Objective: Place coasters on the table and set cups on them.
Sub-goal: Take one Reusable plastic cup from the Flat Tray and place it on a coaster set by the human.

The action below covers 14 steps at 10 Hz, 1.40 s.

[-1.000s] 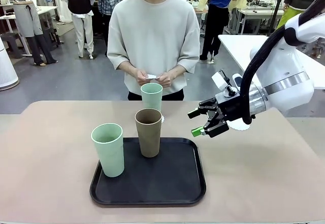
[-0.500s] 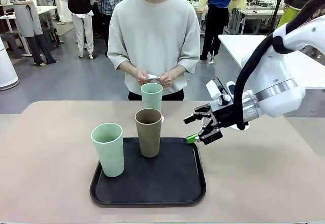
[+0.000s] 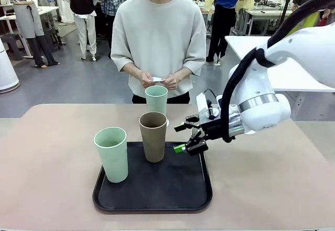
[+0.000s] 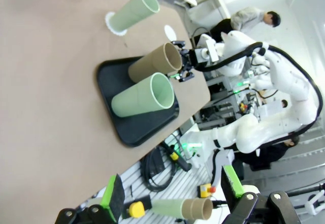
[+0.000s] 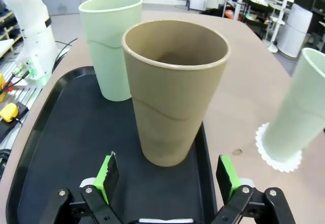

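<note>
A brown cup and a pale green cup stand upright on the black tray. A second green cup stands on a white coaster on the beige table, beyond the tray. My right gripper hangs open just right of the brown cup, which stands ahead of the gap between its green pads without touching them. Another coaster lies bare on the table. The person holds a white coaster in both hands. My left gripper is open and holds nothing, well away from the tray.
The tray lies at the table's near middle, its rim right under my right gripper. The person stands at the far edge, behind the far green cup. A white table stands at the back right. Bare tabletop stretches left and right of the tray.
My right arm has swung left and slightly down, bringing its open gripper from right of the tray to beside the brown cup. The cups and the person's hands have not moved.
</note>
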Each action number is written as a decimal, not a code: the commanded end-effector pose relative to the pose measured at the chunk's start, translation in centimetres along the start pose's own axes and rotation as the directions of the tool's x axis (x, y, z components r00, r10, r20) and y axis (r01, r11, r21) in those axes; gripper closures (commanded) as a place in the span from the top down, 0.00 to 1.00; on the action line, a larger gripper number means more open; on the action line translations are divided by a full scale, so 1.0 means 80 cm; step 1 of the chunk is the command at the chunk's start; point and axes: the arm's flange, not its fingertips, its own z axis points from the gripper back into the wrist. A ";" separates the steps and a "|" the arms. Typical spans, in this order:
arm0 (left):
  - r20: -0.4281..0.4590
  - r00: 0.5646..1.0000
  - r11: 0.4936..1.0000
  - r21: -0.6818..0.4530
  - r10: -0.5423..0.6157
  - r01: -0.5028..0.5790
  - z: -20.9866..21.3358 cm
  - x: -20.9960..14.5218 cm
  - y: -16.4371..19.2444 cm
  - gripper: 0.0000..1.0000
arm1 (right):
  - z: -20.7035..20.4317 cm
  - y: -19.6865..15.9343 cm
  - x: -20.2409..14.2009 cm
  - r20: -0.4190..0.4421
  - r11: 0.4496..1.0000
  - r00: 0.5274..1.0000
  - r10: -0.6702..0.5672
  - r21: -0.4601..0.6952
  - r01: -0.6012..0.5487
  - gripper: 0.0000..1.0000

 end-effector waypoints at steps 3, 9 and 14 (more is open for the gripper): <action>0.002 1.000 1.000 -0.012 -0.003 0.003 0.002 -0.001 -0.002 1.00 | -0.023 -0.005 -0.006 0.047 0.999 0.999 0.021 0.040 -0.023 1.00; 0.002 1.000 1.000 -0.012 -0.003 0.003 0.002 -0.001 -0.002 1.00 | -0.043 -0.014 -0.015 0.081 0.999 0.997 -0.010 0.048 0.006 1.00; 0.002 1.000 1.000 -0.012 -0.003 0.003 0.002 -0.001 -0.002 1.00 | -0.059 -0.021 -0.016 0.093 0.998 0.995 -0.026 0.055 0.021 1.00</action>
